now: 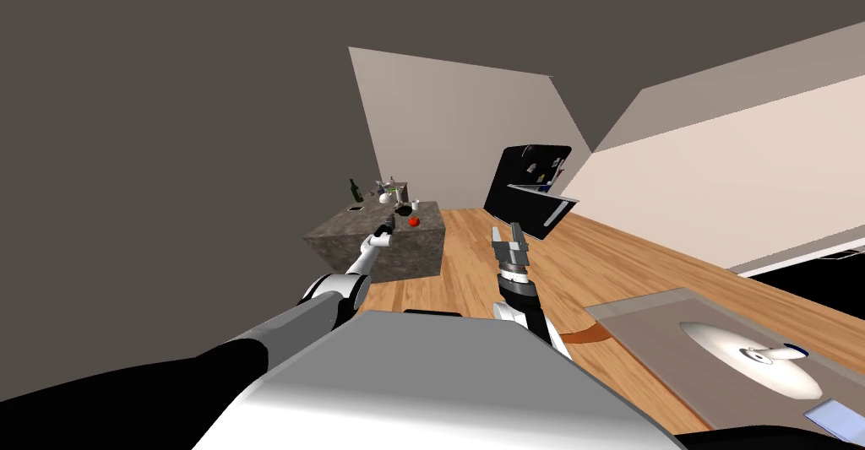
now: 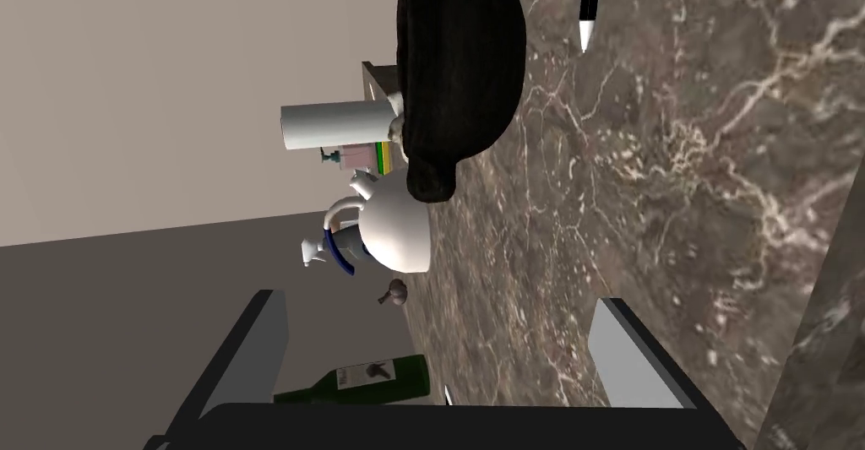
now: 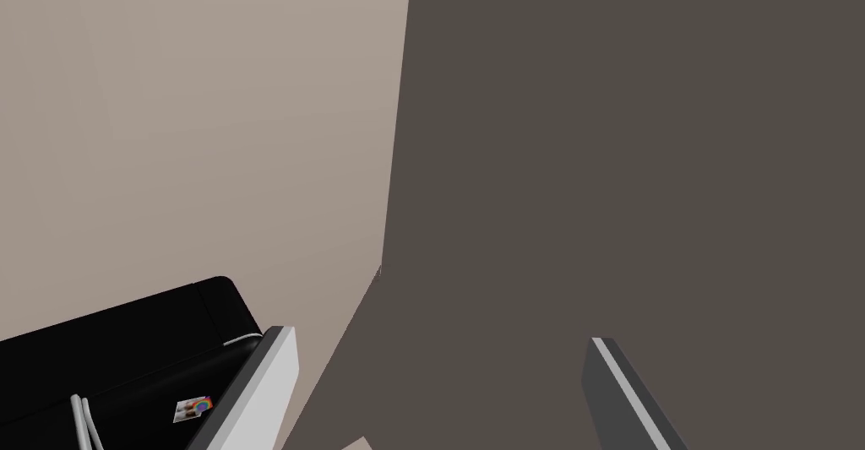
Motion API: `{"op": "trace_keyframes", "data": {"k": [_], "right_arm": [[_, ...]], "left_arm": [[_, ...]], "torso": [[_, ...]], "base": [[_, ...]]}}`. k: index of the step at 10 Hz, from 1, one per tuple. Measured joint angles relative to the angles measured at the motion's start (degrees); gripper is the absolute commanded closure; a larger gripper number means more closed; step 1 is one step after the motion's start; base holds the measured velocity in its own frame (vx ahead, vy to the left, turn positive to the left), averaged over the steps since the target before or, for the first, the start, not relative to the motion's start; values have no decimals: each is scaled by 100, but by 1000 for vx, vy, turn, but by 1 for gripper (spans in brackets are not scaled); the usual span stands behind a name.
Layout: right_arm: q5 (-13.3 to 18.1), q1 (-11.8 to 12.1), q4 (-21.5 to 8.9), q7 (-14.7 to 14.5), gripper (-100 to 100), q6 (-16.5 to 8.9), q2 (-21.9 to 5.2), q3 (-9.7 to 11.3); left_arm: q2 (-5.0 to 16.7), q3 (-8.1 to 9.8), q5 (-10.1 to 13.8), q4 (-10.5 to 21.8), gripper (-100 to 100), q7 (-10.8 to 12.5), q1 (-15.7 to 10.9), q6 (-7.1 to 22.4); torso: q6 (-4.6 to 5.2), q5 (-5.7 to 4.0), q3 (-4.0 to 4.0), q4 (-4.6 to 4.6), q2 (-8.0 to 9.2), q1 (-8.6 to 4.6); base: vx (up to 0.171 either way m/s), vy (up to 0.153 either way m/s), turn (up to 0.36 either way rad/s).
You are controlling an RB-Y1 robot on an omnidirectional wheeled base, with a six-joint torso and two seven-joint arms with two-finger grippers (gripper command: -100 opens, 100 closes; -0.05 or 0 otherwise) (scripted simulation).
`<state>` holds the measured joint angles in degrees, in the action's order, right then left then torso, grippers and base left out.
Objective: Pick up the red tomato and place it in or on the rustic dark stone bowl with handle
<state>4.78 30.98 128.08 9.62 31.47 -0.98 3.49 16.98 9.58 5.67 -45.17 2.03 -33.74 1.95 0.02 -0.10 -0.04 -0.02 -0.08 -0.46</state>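
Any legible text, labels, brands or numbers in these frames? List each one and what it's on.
None can be read; the candidates:
White label on the green bottle: a dark mark, too small to read.
Small sticker on the black fridge: rainbow colours, no legible words.
Striped box behind the white cylinder: colour bands, no lettering to make out.

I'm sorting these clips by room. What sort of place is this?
Most likely a home kitchen. A marbled stone island carries a white teapot, a green bottle and a dark bowl, and what looks like a black fridge stands by the wall.
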Motion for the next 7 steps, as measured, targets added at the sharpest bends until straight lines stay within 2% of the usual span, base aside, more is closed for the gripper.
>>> {"op": "trace_keyframes", "data": {"k": [3,5,7], "right_arm": [[0,0,0,0,0,0,0,0],[0,0,0,0,0,0,0,0],[0,0,0,0,0,0,-1,-1]], "left_arm": [[-3,-51,61,465,-100,76,-319,342],[0,-96,120,851,-100,142,-674,609],[-19,-91,121,931,-100,169,-737,817]], "torso": [[-2,1,-1,-1,-1,11],[-1,0,-1,-1,-3,5],[-3,5,2,0,3,28]], "base": [[14,-90,11],[10,-97,7],[6,-39,3]]}}
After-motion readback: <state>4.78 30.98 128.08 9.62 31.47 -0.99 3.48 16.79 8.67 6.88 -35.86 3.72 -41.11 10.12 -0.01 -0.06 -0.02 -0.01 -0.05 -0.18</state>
